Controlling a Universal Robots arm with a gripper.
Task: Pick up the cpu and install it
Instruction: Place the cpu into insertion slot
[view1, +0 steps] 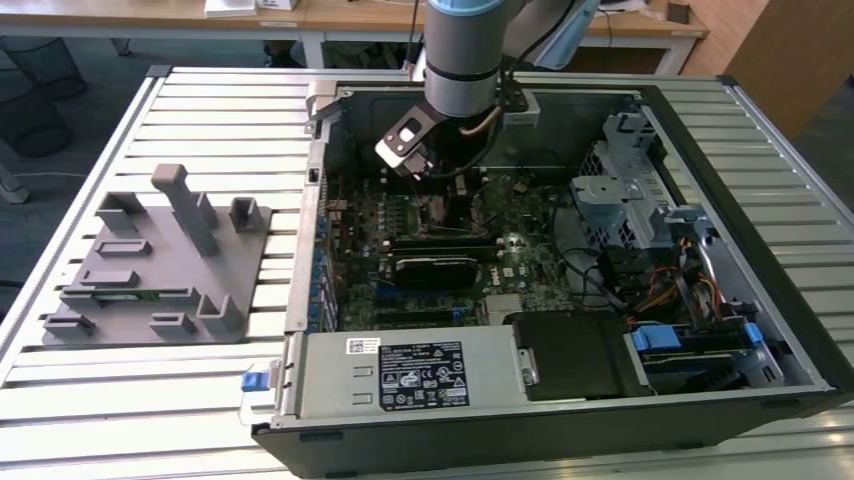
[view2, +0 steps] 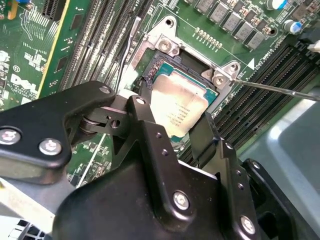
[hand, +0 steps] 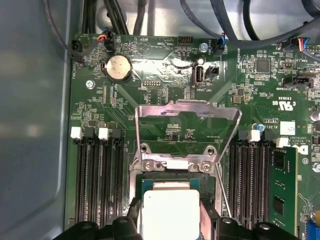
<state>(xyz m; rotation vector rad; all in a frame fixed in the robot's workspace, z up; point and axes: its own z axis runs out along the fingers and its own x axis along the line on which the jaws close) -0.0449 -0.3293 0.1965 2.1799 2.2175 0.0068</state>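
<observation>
**Cpu gripped at the open socket**

The fingers (view2: 147, 130) are drawn in narrow on the cpu (view2: 179, 102) and clamp two opposite edges. This grip leaves its underside free to meet the socket (view2: 159, 67) directly beneath them. Beyond the fingertips the load plate (hand: 187, 120) stands hinged open, clearing the way. The cpu lies flat between the fingers, metal top up, edges square to the socket. It is near-square, so no long axis shows.
</observation>
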